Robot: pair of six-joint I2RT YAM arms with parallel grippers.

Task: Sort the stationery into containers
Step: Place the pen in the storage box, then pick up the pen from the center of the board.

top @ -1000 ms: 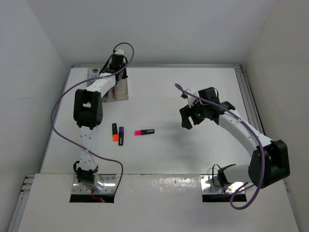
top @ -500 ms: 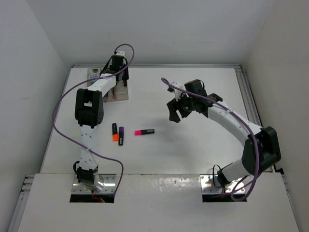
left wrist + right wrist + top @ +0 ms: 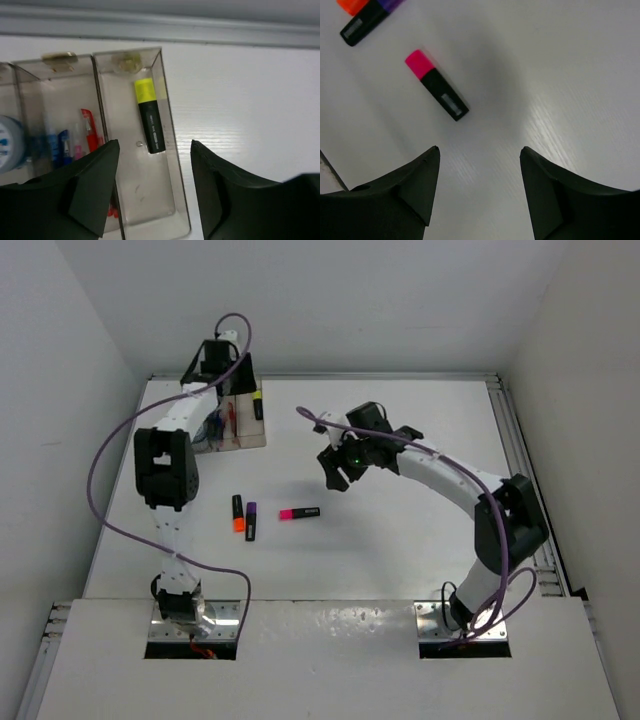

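Observation:
The tan three-slot tray [image 3: 246, 440] stands at the table's far left. A yellow-capped highlighter [image 3: 150, 116] lies in its right slot [image 3: 172, 165]. The middle slot holds red and blue pens [image 3: 86, 131], and a blue-and-white disc [image 3: 7, 150] shows in the left slot. My left gripper [image 3: 155, 144] hangs open above the right slot's near end, holding nothing. A pink-capped highlighter [image 3: 299, 513] lies mid-table, with orange [image 3: 238, 515] and purple [image 3: 251, 522] ones to its left. My right gripper [image 3: 479, 148] is open and empty above the table, the pink highlighter [image 3: 436, 85] just ahead of its fingertips.
White walls close the table in at the back and both sides, with a raised rail [image 3: 515, 440] along the right edge. Purple cables [image 3: 110, 455] loop off both arms. The orange and purple highlighters [image 3: 364, 22] lie at the top left of the right wrist view.
My left gripper has opened and pulled back from the tray, and the yellow highlighter now shows in the right slot. My right arm has swung left toward the pink highlighter.

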